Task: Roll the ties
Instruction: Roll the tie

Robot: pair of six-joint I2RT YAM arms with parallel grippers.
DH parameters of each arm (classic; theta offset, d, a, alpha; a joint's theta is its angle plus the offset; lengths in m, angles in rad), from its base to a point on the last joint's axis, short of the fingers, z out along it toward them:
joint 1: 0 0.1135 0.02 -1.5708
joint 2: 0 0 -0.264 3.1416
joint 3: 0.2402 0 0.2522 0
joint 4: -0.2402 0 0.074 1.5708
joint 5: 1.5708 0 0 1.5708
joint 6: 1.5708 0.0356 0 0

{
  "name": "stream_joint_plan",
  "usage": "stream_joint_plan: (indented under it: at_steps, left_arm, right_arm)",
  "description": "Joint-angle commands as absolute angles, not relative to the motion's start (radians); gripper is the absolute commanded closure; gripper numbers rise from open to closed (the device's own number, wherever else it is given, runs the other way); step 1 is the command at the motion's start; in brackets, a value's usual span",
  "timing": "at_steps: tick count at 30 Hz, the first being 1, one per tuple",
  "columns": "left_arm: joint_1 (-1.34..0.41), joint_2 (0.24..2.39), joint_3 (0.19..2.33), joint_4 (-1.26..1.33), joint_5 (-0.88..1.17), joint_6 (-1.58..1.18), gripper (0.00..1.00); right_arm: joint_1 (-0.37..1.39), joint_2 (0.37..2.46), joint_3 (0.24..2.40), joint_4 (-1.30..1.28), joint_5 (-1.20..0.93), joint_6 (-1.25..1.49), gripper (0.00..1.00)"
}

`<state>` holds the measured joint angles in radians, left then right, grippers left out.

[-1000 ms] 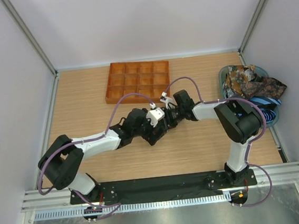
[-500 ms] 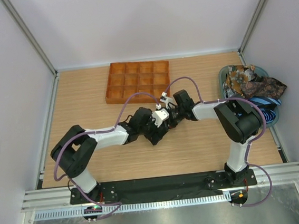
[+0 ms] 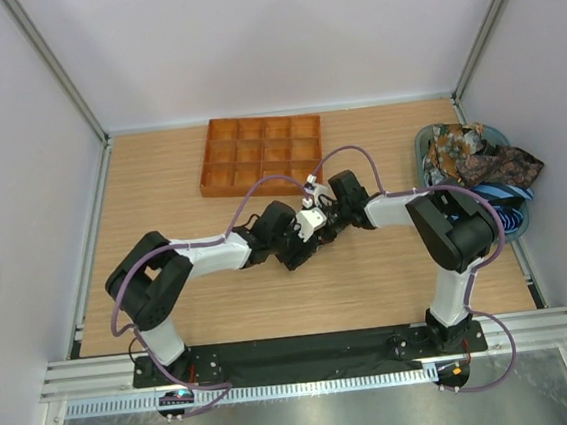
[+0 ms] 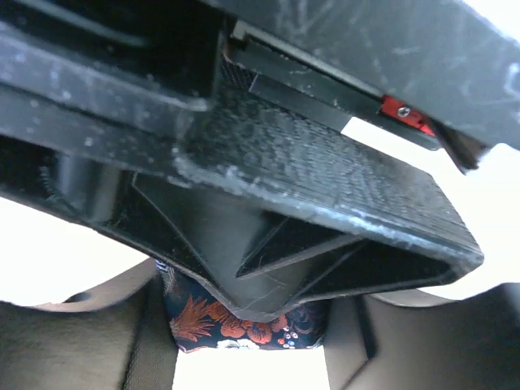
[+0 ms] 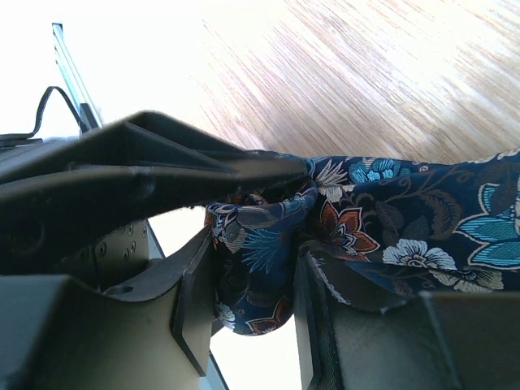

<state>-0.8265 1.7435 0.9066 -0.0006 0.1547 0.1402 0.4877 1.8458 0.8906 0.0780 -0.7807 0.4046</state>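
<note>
A light wood-grain rectangular table point(image 3: 160, 184) carries a flat orange plastic gridded tray point(image 3: 260, 142) at its far edge. Well to the right of the tray sits a round teal basket point(image 3: 420, 149) heaped with floral and striped fabric neckties point(image 3: 474, 159). Opposite the tray, along the near edge, lies a long black base plate point(image 3: 307, 351).

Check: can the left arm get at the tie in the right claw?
Likely yes: the left claw sits at the tie, fabric showing between its jaws. The right claw grips the same bunch close by, crowding but not blocking it.
</note>
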Motion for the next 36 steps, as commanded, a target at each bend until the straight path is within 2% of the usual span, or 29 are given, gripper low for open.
stream_joint_plan:
  at_steps: [1,3,4,9,16,22,28,31,32,33,35,36]
  left_arm:
    - [-0.831,1.755,0.904,-0.066,0.186,0.147,0.45]
    - [-0.834,1.759,0.897,-0.072,0.184,0.143,0.51]
    - [-0.834,1.764,0.899,-0.077,0.189,0.141,0.59]
    - [-0.836,1.786,0.917,-0.120,0.178,0.133,0.75]
    - [-0.838,1.810,0.942,-0.161,0.161,0.126,0.80]
    - [-0.838,1.832,0.965,-0.189,0.160,0.118,0.82]
    - [-0.838,1.839,0.979,-0.204,0.161,0.115,0.83]
    - [-0.836,1.842,0.989,-0.215,0.153,0.114,0.82]
    - [-0.836,1.839,0.994,-0.224,0.158,0.112,0.80]
    - [-0.838,1.838,1.000,-0.224,0.160,0.109,0.72]
    - [-0.839,1.819,1.005,-0.222,0.167,0.107,0.63]
    - [-0.839,1.813,1.008,-0.221,0.169,0.107,0.55]
  right_arm:
    - [0.489,1.875,0.835,-0.011,-0.611,0.360,0.72]
    - [0.489,1.855,0.828,-0.005,-0.611,0.365,0.58]
    - [0.486,1.844,0.821,-0.005,-0.612,0.368,0.54]
    - [0.471,1.784,0.808,0.048,-0.614,0.399,0.49]
    - [0.460,1.732,0.825,0.009,-0.585,0.403,0.41]
    - [0.433,1.677,0.831,-0.026,-0.604,0.405,0.40]
    - [0.433,1.677,0.828,-0.046,-0.635,0.411,0.45]
    - [0.434,1.701,0.815,-0.035,-0.643,0.414,0.57]
    - [0.433,1.709,0.808,-0.025,-0.641,0.416,0.58]
    - [0.433,1.724,0.799,-0.020,-0.635,0.417,0.60]
    - [0.434,1.741,0.786,-0.005,-0.647,0.426,0.63]
    - [0.434,1.758,0.782,0.027,-0.655,0.429,0.64]
